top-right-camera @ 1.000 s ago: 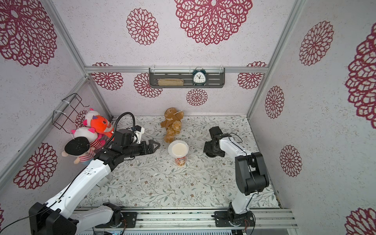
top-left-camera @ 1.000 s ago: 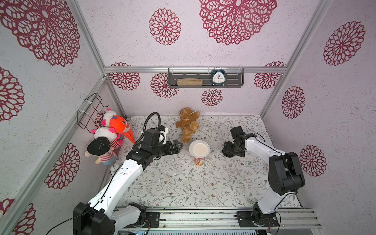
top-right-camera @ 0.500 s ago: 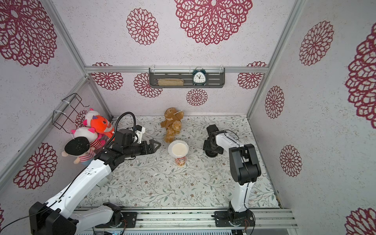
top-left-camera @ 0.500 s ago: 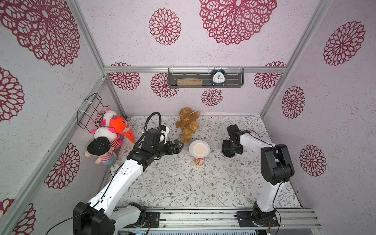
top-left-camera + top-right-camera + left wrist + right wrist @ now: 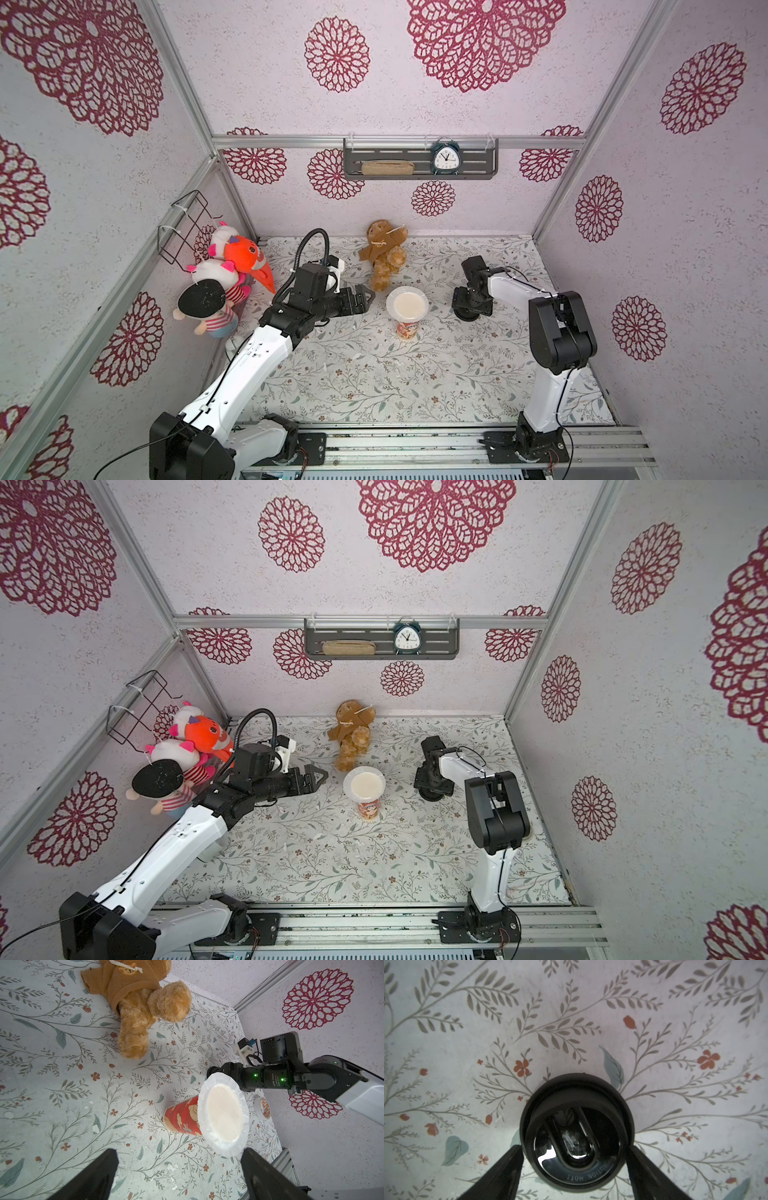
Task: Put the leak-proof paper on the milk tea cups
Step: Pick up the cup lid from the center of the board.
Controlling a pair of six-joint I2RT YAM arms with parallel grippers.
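The milk tea cup (image 5: 408, 329) (image 5: 369, 810) stands upright mid-table, red-orange print on its wall (image 5: 182, 1119). The leak-proof paper (image 5: 407, 305) (image 5: 363, 784) (image 5: 223, 1113) lies flat across its rim, its frilled edge overhanging all round. My left gripper (image 5: 368, 297) (image 5: 322, 776) (image 5: 179, 1153) hovers just left of the cup, open and empty. To the cup's right, my right gripper (image 5: 469, 311) (image 5: 575, 1149) points straight down over a black round lid (image 5: 577, 1126) (image 5: 432, 796) that lies on the mat. Its two fingers touch the lid's opposite sides.
A brown teddy bear (image 5: 384, 257) lies behind the cup. Plush toys (image 5: 226, 278) pile up at the left wall under a wire basket (image 5: 187, 226). A shelf with a clock (image 5: 445, 160) hangs on the back wall. White crumbs (image 5: 357, 356) dot the mat.
The right arm's elbow has swung left while its gripper stayed over the black lid, and its jaws have narrowed onto it. Left arm, cup and paper have not moved.
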